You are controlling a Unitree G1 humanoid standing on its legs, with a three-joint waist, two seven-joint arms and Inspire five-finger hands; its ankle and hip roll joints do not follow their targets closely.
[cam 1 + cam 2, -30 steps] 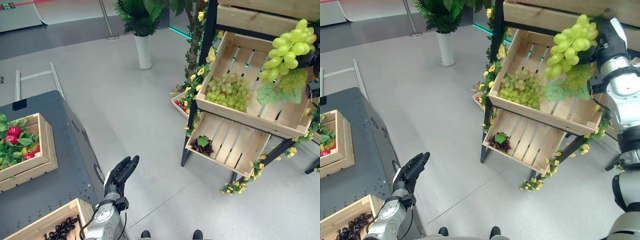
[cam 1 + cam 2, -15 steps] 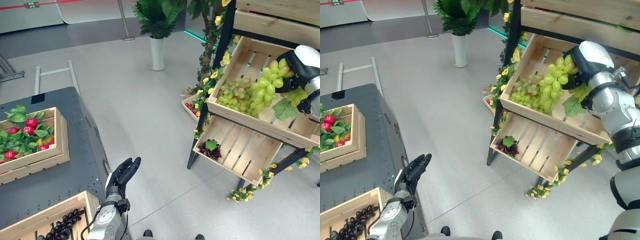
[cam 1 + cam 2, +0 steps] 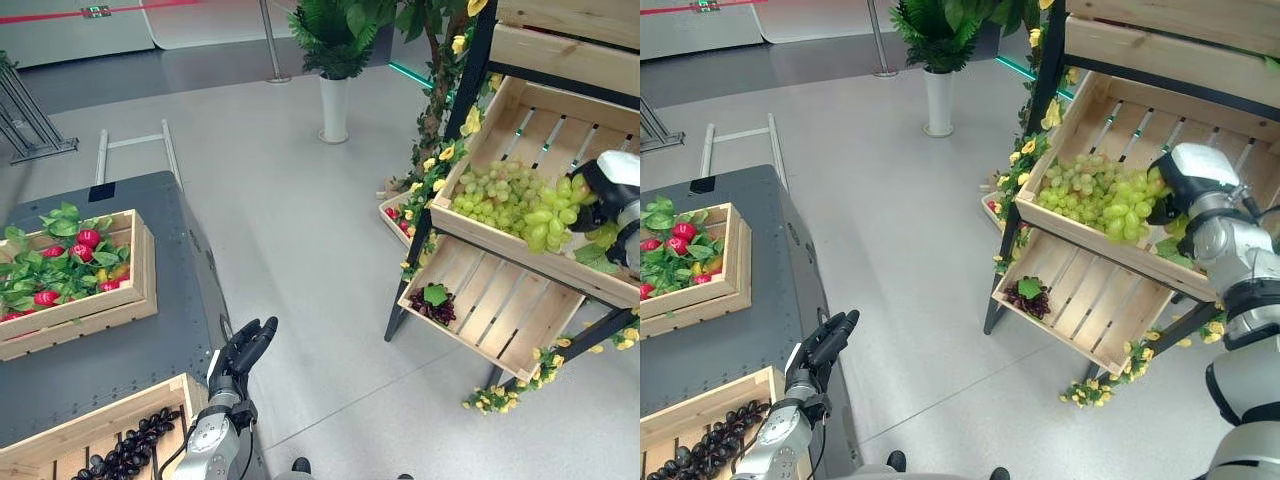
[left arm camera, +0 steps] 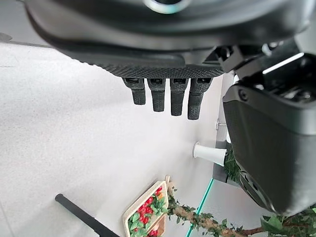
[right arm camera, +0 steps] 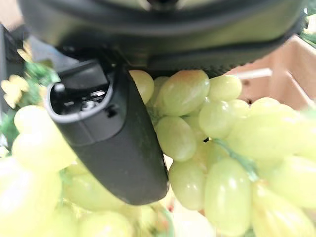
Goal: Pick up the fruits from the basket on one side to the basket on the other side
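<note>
Green grape bunch (image 3: 1132, 212) is hanging in the right hand's (image 3: 1173, 186) curled grasp, resting at the slatted wooden shelf crate (image 3: 1103, 120) beside its pile; next: releasing. Left hand (image 3: 826, 340) is idling, fingers straight.

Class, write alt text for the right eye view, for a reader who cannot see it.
The robot's right hand holds a bunch of green grapes over the upper wooden crate of a flower-trimmed rack, beside more green grapes lying in it. The crate below holds dark grapes. The left hand hangs open by a grey table with crates of red fruit and dark grapes.
</note>
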